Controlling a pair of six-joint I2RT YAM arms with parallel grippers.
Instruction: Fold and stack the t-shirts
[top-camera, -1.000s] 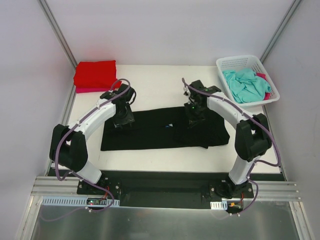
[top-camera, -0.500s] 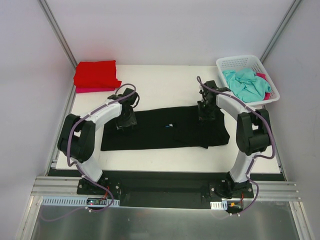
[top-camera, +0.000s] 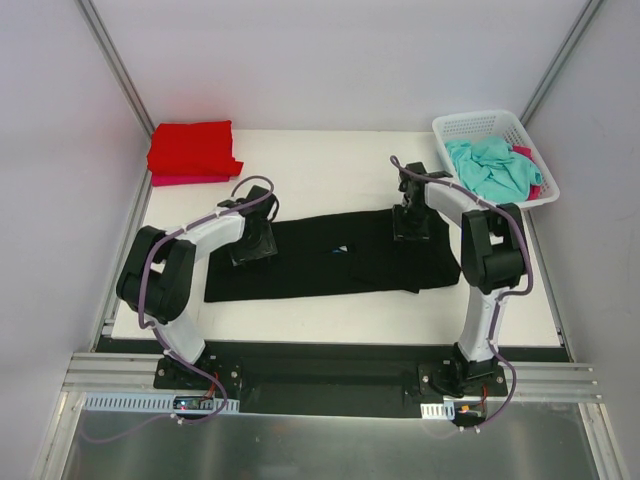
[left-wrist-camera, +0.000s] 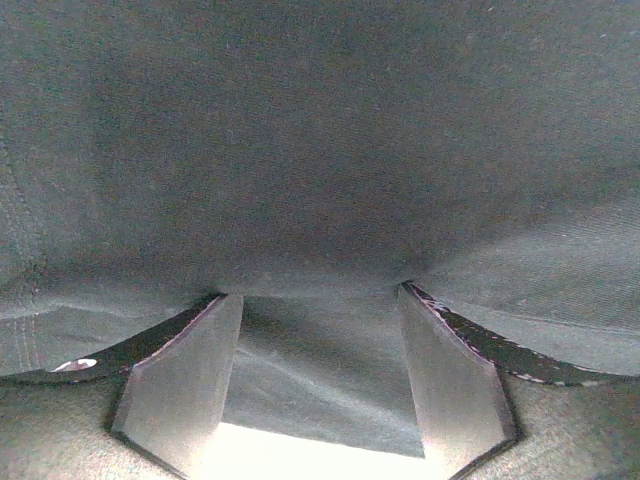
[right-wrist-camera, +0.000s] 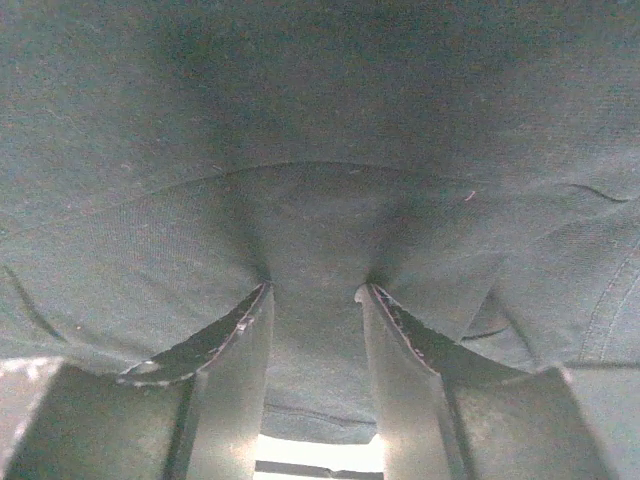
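Note:
The black t-shirt (top-camera: 330, 268) lies folded into a long strip across the middle of the table. A small blue spot (top-camera: 334, 252) shows at its centre fold. My left gripper (top-camera: 251, 246) presses down on the strip's left part. In the left wrist view (left-wrist-camera: 315, 292) its jaws stand wide apart, with black cloth (left-wrist-camera: 320, 150) under and between them. My right gripper (top-camera: 411, 226) presses on the right part. In the right wrist view (right-wrist-camera: 315, 287) its jaws are narrower but still apart, with flat cloth (right-wrist-camera: 320, 120) between them.
A folded red t-shirt (top-camera: 190, 147) lies on a pink one (top-camera: 185, 180) at the back left corner. A white mesh basket (top-camera: 482, 119) at the back right holds a teal t-shirt (top-camera: 490, 170) and a pink one (top-camera: 528, 156).
Both grippers have moved onto the black strip, the right one back and to the right, the left one almost straight down. The strip's left end has shifted a little.

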